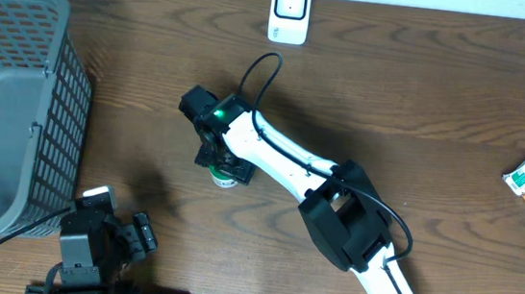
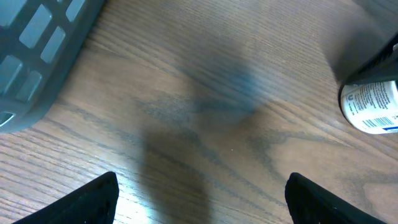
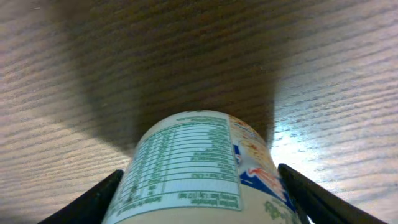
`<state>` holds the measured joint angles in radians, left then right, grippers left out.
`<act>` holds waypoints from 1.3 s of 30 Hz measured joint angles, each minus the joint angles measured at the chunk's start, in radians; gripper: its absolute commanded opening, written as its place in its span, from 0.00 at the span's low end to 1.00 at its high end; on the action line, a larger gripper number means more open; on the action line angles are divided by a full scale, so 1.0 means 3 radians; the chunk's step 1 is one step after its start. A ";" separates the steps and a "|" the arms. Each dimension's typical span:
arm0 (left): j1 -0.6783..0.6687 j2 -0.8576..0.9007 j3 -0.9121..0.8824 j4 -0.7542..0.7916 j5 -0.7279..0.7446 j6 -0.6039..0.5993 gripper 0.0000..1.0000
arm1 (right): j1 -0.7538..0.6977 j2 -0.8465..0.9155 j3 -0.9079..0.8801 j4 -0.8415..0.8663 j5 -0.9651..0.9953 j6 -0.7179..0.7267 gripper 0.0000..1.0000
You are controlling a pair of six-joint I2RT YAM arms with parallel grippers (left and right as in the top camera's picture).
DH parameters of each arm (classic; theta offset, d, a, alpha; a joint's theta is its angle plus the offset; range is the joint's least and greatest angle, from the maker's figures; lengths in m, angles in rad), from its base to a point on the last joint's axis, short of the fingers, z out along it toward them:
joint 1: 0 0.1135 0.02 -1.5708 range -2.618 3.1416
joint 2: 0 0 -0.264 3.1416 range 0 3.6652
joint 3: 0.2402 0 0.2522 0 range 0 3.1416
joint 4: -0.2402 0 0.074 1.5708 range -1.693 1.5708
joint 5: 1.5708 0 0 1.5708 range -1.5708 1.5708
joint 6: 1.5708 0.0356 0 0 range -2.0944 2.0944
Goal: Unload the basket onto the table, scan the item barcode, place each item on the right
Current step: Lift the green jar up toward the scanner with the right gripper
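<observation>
Right up close, the bottle [image 3: 186,162] fills the right wrist view: pale label, green-printed nutrition table, blue and red-orange artwork beside it. The right gripper [image 3: 200,175] has a finger hard against each flank, though I can't tell whether they're actually squeezing. It sits on the wooden table [image 1: 423,85] near the middle, tucked under that gripper. Nearer the front edge, the left gripper [image 2: 202,182] hangs over bare wood, jaws spread wide, nothing between them. Out left, the grey mesh basket [image 1: 6,6], only its grey floor showing inside. Far back, a white scanner [image 1: 289,12]
</observation>
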<state>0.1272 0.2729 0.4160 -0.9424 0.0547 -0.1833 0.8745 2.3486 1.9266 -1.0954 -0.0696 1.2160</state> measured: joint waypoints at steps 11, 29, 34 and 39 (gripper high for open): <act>0.0000 0.0000 0.0000 0.0000 0.0000 0.0000 0.86 | -0.0017 -0.0011 -0.0014 -0.0011 -0.0106 -0.0228 0.64; 0.0000 0.0000 0.0000 0.0000 0.0000 0.0000 0.86 | -0.1288 -0.0015 -0.0024 -0.0961 -0.1514 -0.1778 0.66; 0.0000 0.0000 0.0000 0.0000 0.0000 0.0000 0.86 | -0.1672 -0.0015 -0.0024 -0.1237 -0.1803 -0.2191 0.65; 0.0000 0.0000 0.0000 0.0000 0.0000 0.0000 0.86 | -0.1893 -0.0015 -0.0025 -0.1353 -0.1982 -0.2480 0.67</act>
<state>0.1272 0.2729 0.4160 -0.9424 0.0547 -0.1833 0.3065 2.3440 1.9190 -1.5013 -0.6643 0.4721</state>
